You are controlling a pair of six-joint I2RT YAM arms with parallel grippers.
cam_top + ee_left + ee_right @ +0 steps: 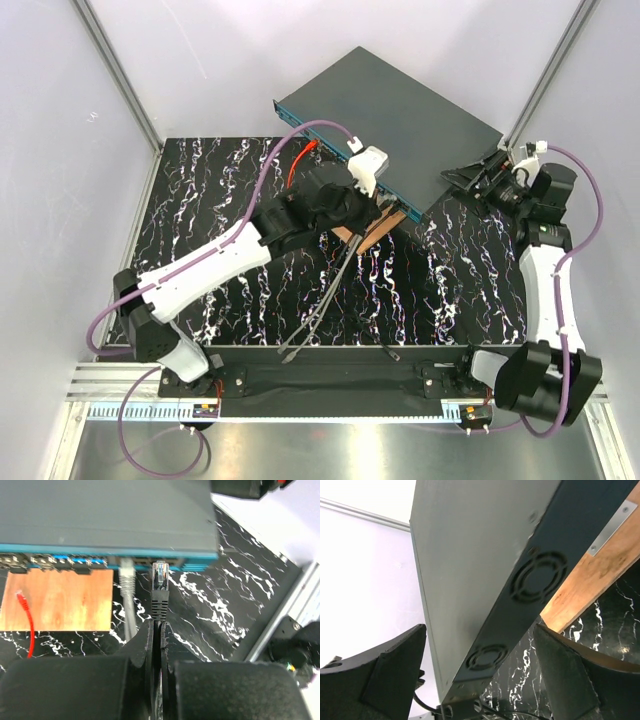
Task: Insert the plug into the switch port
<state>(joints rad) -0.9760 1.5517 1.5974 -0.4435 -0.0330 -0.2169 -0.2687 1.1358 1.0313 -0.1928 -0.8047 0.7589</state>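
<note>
The switch (pixel 400 110) is a flat dark grey box at the back, its blue-teal socket face (pixel 100 551) turned toward my left arm. My left gripper (pixel 159 626) is shut on the black cable just behind its boot. The clear plug (pixel 160 575) points at the socket row, its tip at the mouth of a port just right of a plugged-in grey cable (pixel 127 580). In the top view the left gripper (pixel 378 208) sits at the face's right end. My right gripper (pixel 480 675) is open, its fingers (pixel 385 675) straddling the switch's vented end (pixel 535 580).
A wooden plate (pixel 60 600) lies under the socket face, with a loose red cable (pixel 25 615) on it. Several cables trail toward the near edge (pixel 320 300). A metal frame rail (pixel 280 615) runs at the right. White walls enclose the black marbled table (pixel 220 190).
</note>
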